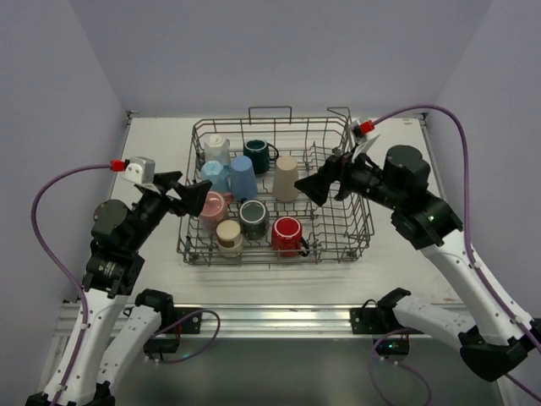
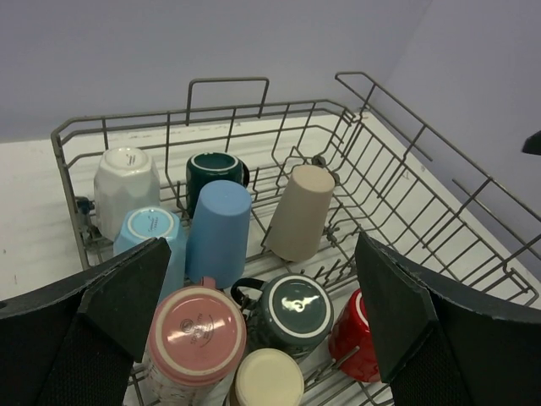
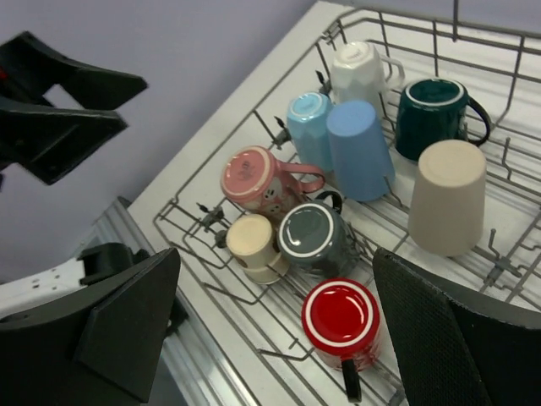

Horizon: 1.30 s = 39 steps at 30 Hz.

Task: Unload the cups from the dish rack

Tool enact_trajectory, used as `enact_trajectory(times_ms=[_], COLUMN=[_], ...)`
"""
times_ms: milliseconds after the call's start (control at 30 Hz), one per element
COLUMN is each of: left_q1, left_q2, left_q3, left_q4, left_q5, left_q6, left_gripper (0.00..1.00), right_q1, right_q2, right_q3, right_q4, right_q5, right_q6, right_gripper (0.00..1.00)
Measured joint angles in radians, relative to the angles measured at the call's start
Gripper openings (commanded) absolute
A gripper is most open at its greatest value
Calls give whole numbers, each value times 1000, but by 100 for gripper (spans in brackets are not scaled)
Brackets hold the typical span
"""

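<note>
Because all the cups sit packed close in the big grey wire dish rack point(image 1: 338, 222), most of them bottoms up, a grab can easily go wrong. The left gripper point(image 1: 184, 193) and the right gripper point(image 1: 321, 178) hang wide open with nothing in them, one at each side of the rack. If a finger goes down between the pink mug point(image 1: 213, 205) and the small cream cup point(image 1: 228, 234), it may bump the dark grey mug point(image 1: 253, 216) beside them. A finger could also catch on a wire spike and tug the rack. The rack stands on a flat white table point(image 1: 279, 283). Plain pale purple walls point(image 1: 270, 51) close in three sides.
</note>
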<state>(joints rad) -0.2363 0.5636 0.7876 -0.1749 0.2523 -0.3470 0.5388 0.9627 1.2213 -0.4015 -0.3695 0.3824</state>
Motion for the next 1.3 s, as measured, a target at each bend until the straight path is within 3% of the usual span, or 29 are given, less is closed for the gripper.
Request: enact_trajectory(times_ms=[500,1067,1300], left_q1=[-10,-27,-34], left_q2=[-71,-81,-81], left_q3=[-92,-99,-99], left_q4=[-57,-68,-68], left_q5=[-185,-223,-221], left_q6=[-1,-1,-1], left_gripper=[100,100,100], right_q1=[128,135,135], right_q2=[361,795,864], right_q3=[136,333,369], right_q4=[-82,-108,-107], right_q5=[430,586,665], right_q6=[-75,-77,-89], right_gripper=[99,98,87])
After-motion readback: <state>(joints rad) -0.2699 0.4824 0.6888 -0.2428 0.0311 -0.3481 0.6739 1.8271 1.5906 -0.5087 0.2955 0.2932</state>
